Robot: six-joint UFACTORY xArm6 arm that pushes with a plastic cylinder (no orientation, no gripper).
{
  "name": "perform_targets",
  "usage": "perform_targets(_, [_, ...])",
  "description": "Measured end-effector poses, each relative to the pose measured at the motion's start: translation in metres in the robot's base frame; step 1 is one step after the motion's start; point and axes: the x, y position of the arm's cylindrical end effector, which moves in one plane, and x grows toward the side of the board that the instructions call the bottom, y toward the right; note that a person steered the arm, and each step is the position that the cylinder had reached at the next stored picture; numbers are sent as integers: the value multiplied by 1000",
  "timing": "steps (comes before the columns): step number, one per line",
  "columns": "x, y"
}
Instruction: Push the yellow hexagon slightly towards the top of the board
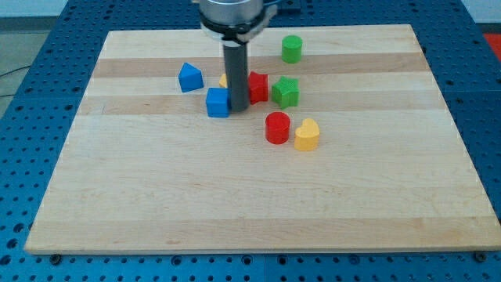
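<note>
A: Although mostly hidden behind the rod, the yellow hexagon [224, 80] is glimpsed as a sliver near the worktop [250, 196] top, left of the red block [258, 86].

B: It is placed just above my tip [238, 107], which sits beside the blue cube [218, 102]. The end effector is a rod without fingers, so nothing is grasped.
</note>
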Motion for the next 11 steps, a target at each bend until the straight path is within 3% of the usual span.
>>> perform_targets(3, [-21, 16])
perform_targets(5, [-20, -7])
perform_targets(9, [-97, -11])
perform_targets(11, [-78, 68])
